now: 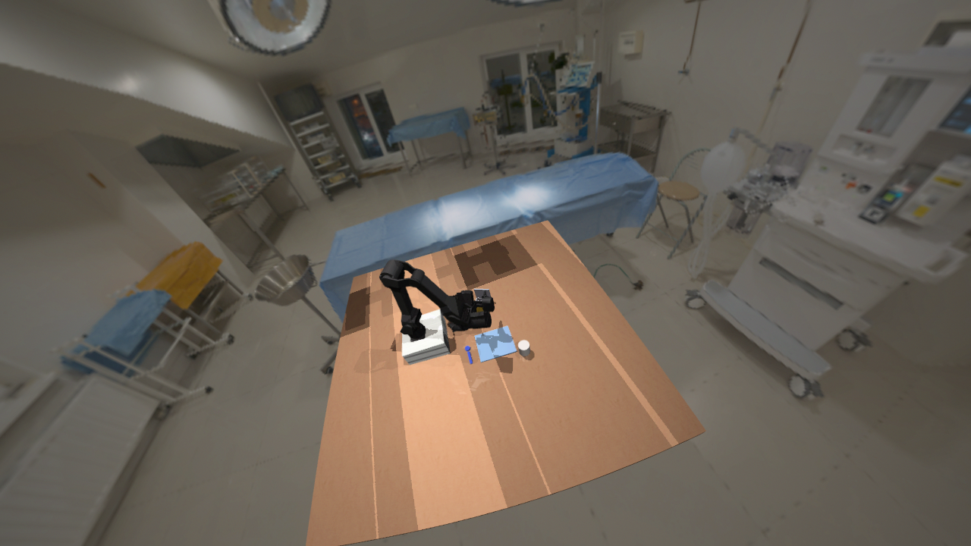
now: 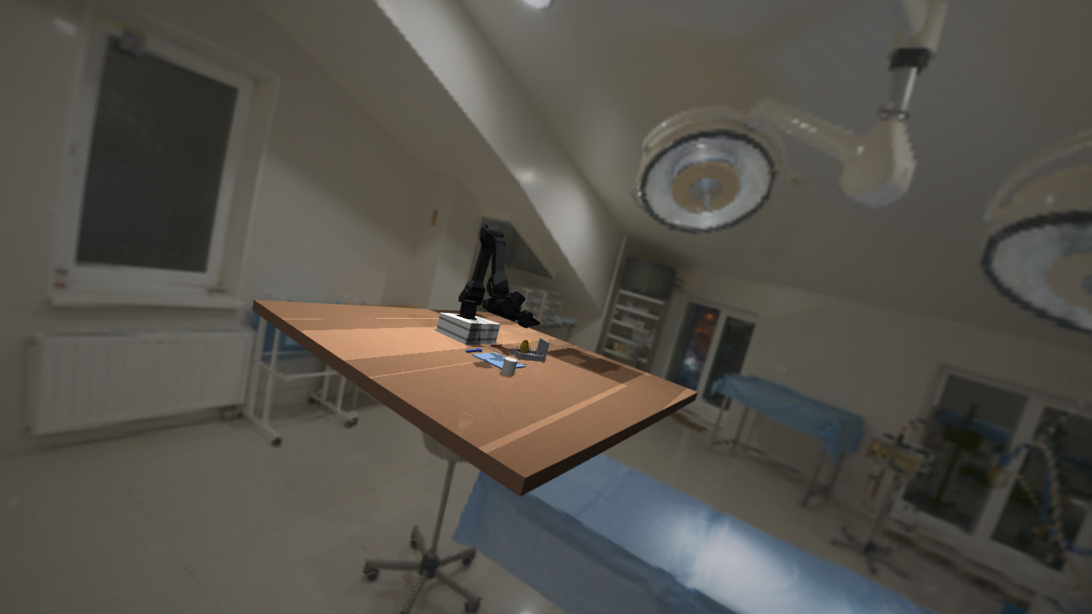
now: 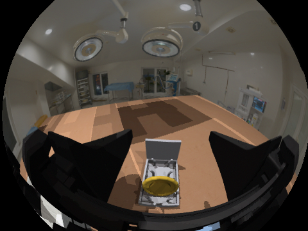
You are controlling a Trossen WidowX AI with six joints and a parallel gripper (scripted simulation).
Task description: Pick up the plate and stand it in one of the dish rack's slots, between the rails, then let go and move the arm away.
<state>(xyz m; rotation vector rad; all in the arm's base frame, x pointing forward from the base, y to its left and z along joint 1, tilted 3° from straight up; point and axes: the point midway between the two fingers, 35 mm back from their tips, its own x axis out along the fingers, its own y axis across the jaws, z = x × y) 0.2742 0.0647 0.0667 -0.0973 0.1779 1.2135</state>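
The yellow plate [image 2: 525,347] [image 3: 160,186] stands on edge in the near half of the grey dish rack [image 2: 543,349] [image 3: 163,149], and looks roughly upright, perhaps leaning a little. The rack has a tall flat panel at its far end and small posts inside. Which posts the plate's lower edge sits between is hidden. My gripper [image 1: 485,311] [image 2: 528,321] [image 3: 172,135] is open and empty. It hangs above the rack, and its fingers are apart from the plate. In the top view the gripper hides most of the rack and plate.
A blue cloth [image 1: 495,347] [image 2: 492,358] lies near the rack, with a white cup [image 1: 523,349] [image 2: 508,367] beside it. A small dark-blue utensil [image 1: 469,355] [image 2: 473,350] lies between the cloth and the arm's white base block [image 1: 425,353] [image 2: 458,328].
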